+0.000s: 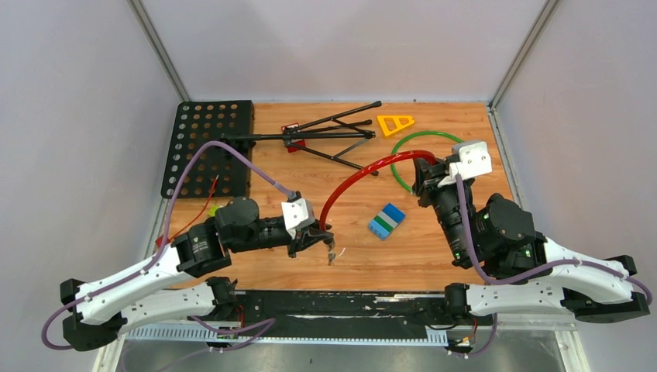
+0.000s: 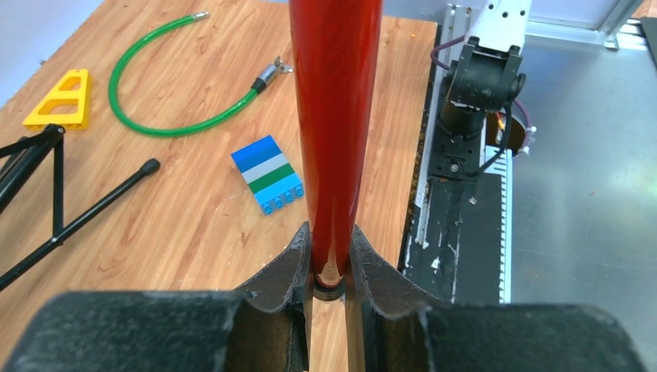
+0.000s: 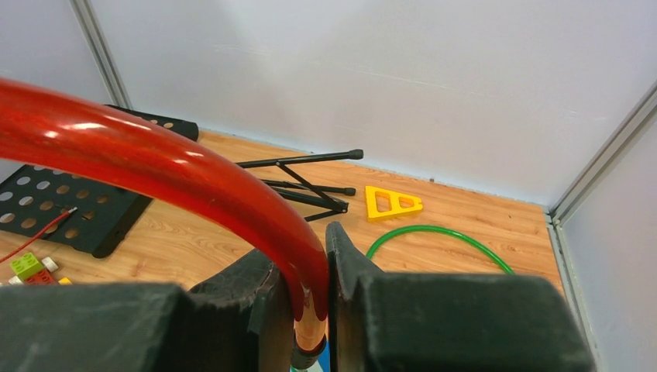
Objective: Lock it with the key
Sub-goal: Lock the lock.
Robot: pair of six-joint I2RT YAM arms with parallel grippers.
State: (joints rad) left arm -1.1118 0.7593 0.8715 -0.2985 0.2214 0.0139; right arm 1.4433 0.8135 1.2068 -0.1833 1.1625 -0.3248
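Cable lock point(image 1: 350, 183) arcs from the right gripper point(image 1: 426, 172), clamped on its two-o'clock end, to the left gripper point(image 1: 321, 235), pinching its seven-o'clock end where keys point(image 1: 331, 253) dangle; joining the ends seems the step in hand, and next calls for mating them squarely.

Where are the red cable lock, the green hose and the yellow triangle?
red cable lock point(image 2: 335, 116), left wrist view, middle of its glossy sheath.
green hose point(image 2: 166, 132), left wrist view, nearest bend of the loop.
yellow triangle point(image 2: 53, 119), left wrist view, its near solid bar.
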